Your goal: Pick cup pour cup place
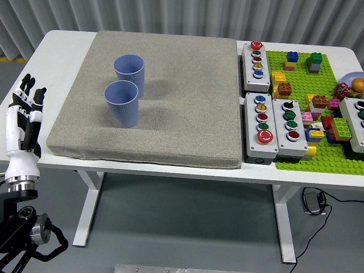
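Blue-grey plastic cups, near cup (121,103) just in front of far cup (129,73), stand upright on the beige mat (170,114), upper centre-left. My left hand (24,116), lower left, fingers relaxed, holds nothing; I would approach sideways, grasping mid-wall, avoiding the neighbouring cup.

White table (170,170) on grey floor (187,227) — corrugated grey wall (170,14) behind.

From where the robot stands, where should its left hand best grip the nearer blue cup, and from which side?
Probably around the mid-wall of the nearer blue cup, coming from the left. It stands upright on the grey mat, its left side is free, and the farther blue cup stands close behind it. The left hand waits above the table's left part.
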### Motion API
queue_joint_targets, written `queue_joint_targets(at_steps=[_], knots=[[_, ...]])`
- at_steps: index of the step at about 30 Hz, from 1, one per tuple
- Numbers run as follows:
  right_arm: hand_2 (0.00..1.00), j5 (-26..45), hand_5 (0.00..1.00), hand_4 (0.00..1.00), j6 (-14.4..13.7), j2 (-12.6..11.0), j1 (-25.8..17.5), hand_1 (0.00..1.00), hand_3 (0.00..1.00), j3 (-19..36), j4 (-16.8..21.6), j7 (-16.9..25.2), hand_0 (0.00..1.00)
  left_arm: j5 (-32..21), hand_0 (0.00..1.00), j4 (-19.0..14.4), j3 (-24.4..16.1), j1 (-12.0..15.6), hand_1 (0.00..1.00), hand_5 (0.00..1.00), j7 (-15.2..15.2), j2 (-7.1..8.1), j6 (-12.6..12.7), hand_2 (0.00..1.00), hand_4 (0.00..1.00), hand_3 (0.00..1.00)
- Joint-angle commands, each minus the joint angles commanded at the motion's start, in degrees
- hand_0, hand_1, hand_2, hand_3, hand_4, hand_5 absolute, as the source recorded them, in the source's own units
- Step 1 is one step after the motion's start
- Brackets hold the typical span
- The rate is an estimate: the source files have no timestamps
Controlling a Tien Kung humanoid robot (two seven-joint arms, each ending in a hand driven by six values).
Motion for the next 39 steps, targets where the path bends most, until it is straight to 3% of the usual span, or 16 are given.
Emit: queue_joint_targets(at_steps=[1,7,8,13,14,21,27,39], knots=[[0.584,0.0,0.174,0.002,0.0,0.0,0.01,0.654,0.578,0.0,0.0,0.0,0.689,0.5,0.877,0.01,0.06,0.04,0.868,0.511,0.16,-0.02,0.02,0.998,0.935,0.998],[0.584,0.0,0.174,0.002,-0.11,0.0,0.1,0.654,0.578,-0.29,-0.04,-0.01,0.689,9.8,0.877,0.61,0.88,0.47,0.868,0.511,4.43,-0.43,-1.78,0.998,0.935,0.998],[0.584,0.0,0.173,0.002,-0.12,0.0,0.12,0.654,0.578,-0.32,-0.05,-0.01,0.689,11.59,0.934,0.9,1.03,0.5,0.921,0.41,5.39,-0.47,-2.52,0.998,0.96,0.998],[0.584,0.0,0.173,0.002,-0.24,0.03,0.23,0.654,0.578,-0.4,-0.05,-0.05,0.689,18.04,0.934,2.54,1.76,0.64,0.921,0.41,9.08,-0.66,-5.14,0.998,0.96,0.998],[0.584,0.0,0.173,0.002,-0.27,0.03,0.26,0.653,0.579,-0.4,-0.06,-0.06,0.689,18.84,0.956,2.89,1.91,0.64,0.949,0.318,9.67,-0.73,-5.53,0.998,0.955,0.998],[0.584,0.0,0.172,0.002,-0.45,0.04,0.51,0.653,0.578,-0.79,-0.08,-0.13,0.689,21.53,0.985,6.72,3.37,-0.74,0.964,0.301,12.51,-1.43,-7.4,0.998,0.951,0.998],[0.584,0.0,0.17,0.002,-0.61,0.03,0.54,0.653,0.578,-1.35,-0.12,-0.21,0.689,18.9,0.985,11.9,4.32,-4.65,0.965,0.302,12.92,-2.77,-7.27,0.998,0.955,0.998],[0.584,0.0,0.171,0.002,-0.85,0.06,0.54,0.653,0.578,-1.71,-0.15,-0.26,0.688,15.07,0.977,15.42,6.49,-10.23,0.96,0.308,13.62,-3.57,-8.0,0.998,0.955,0.998]])
